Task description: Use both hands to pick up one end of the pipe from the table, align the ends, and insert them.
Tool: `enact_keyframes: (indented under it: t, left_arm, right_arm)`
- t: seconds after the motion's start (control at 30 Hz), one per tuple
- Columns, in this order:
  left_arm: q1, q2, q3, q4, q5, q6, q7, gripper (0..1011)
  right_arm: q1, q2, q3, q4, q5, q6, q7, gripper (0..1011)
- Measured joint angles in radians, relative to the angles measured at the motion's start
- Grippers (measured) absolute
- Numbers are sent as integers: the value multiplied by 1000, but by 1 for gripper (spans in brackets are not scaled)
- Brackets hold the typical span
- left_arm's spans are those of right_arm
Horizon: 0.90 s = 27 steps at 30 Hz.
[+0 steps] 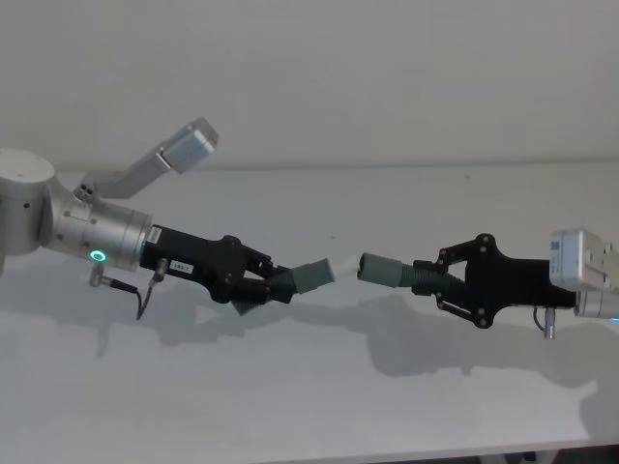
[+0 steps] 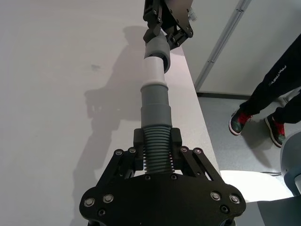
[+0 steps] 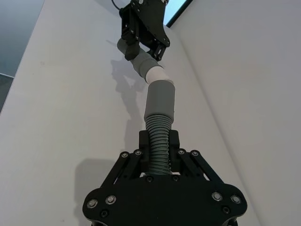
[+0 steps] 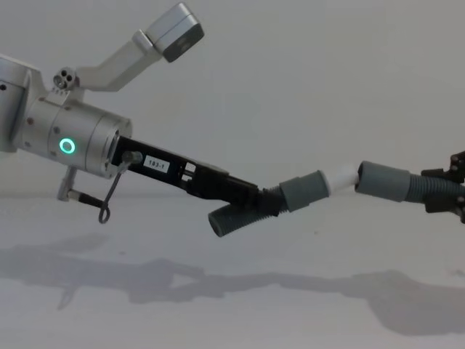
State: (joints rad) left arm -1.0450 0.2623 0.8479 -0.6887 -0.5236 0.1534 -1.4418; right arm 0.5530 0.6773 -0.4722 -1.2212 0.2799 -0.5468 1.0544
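So we've got each hose piece clamped in a gripper, left [image 1: 259, 282] and right [image 1: 447, 282], above the table [image 1: 387, 406]. White plug [image 1: 345, 265] faces the socket [image 1: 379, 268], nearly touching, but the axes look slightly kinked.

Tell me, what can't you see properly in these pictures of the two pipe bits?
- Whether the white plug tip has gone inside the grey hollow socket cuff: in the chest view they just meet, and both wrist views look straight along the pipe.
- The black angular right hand: cut off by the chest view's right edge.
- The black angular left hand: in the head view its fingers hide part of the ribbed dark grey hose piece.
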Motion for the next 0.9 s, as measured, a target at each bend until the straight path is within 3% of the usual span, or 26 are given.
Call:
enact_keyframes:
  t: [0.9]
  left_arm:
    - [-16, -5, 23, 18, -20, 14, -7, 293]
  right_arm:
    - [0, 0, 0, 0, 0, 0, 0, 210]
